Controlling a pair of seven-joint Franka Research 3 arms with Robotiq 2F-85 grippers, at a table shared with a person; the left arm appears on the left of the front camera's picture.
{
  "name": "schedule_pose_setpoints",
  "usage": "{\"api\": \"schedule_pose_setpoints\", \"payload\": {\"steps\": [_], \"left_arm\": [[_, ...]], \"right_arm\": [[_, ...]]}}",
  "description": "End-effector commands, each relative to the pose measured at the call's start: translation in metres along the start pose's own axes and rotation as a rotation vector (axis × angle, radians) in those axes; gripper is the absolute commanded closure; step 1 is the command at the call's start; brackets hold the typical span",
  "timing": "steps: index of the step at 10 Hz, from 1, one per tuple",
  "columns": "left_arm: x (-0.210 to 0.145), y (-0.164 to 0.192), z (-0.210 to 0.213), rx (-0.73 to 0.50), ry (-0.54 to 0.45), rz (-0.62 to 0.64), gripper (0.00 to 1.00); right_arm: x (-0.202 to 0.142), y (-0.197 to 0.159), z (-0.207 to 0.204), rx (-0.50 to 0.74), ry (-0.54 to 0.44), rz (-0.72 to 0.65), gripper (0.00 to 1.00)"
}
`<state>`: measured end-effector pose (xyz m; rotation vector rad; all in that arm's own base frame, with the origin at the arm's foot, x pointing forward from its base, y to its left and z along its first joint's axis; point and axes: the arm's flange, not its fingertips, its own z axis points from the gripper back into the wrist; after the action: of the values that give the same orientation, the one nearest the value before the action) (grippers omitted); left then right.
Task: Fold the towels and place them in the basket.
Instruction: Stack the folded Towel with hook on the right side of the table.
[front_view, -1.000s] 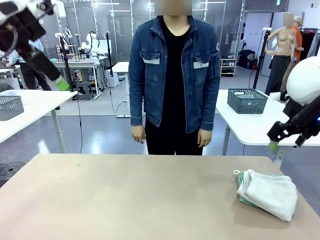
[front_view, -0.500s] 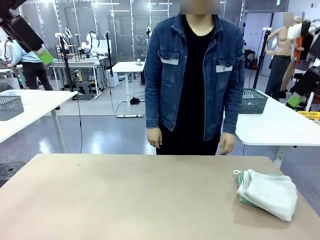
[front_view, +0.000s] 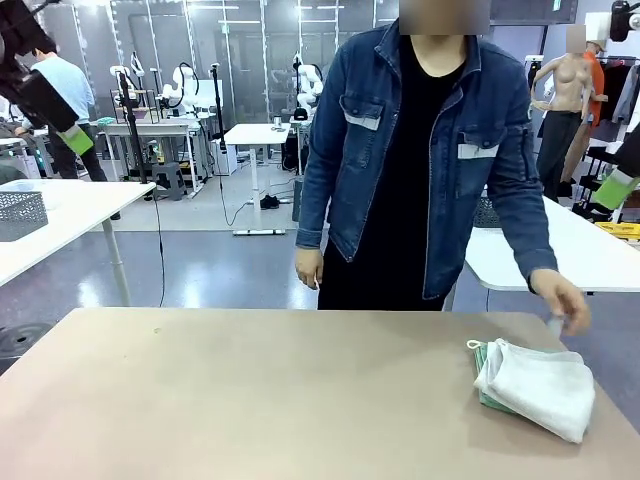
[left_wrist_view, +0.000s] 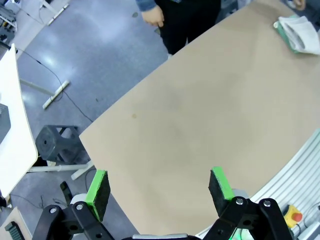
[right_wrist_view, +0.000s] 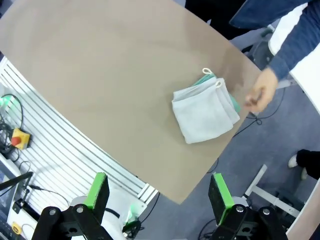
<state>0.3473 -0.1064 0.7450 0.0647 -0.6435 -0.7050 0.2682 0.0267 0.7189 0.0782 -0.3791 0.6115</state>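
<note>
Meanwhile, a small stack of towels (front_view: 535, 385) sits folded at the table's (front_view: 250, 390) right-hand end, an off-white one on top and a mint green one beneath it, their loop tags on the far side toward the person. A person in a denim jacket leans in from the far side, one hand (front_view: 562, 302) hanging just beyond the towels and apparently reaching for them, perhaps to spread them out for folding; the other hand (front_view: 309, 268) hangs at the person's side, well left of the towels. Both arms are held high and well apart from the towels, seemingly to leave the person room. The left gripper (left_wrist_view: 159, 189) stands with its green pads wide apart and nothing between them, above the table edge far from the towels. The right gripper (right_wrist_view: 158, 192) is likewise spread and empty, looking down on the towels from above. A grey mesh basket (front_view: 20, 213) rests on a white side table far left of the towels; whether it is the one meant for them cannot be told.
</note>
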Motion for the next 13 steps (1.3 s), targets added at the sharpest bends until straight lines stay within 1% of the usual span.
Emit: {"api": "schedule_pose_setpoints", "payload": {"steps": [1,4,5,13], "left_arm": [[-0.0158,-0.0044,-0.0109,0.034,0.012,0.035,0.0],[-0.0247,-0.0033,-0.0088,-0.006,-0.007,0.07,0.0],[-0.0172,-0.0016,-0.0129,-0.005,0.025,0.021,0.0],[-0.0172,-0.0016,-0.0129,-0.005,0.025,0.021,0.0]], "right_arm": [[0.0041,0.0131,0.0077,-0.004,-0.028,-0.029,0.0],[0.0055,0.0167,0.0078,-0.004,-0.034,-0.033,0.0],[0.0036,0.0129,0.0101,-0.016,-0.018,-0.004,0.0],[0.0036,0.0129,0.0101,-0.016,-0.018,-0.004,0.0]]}}
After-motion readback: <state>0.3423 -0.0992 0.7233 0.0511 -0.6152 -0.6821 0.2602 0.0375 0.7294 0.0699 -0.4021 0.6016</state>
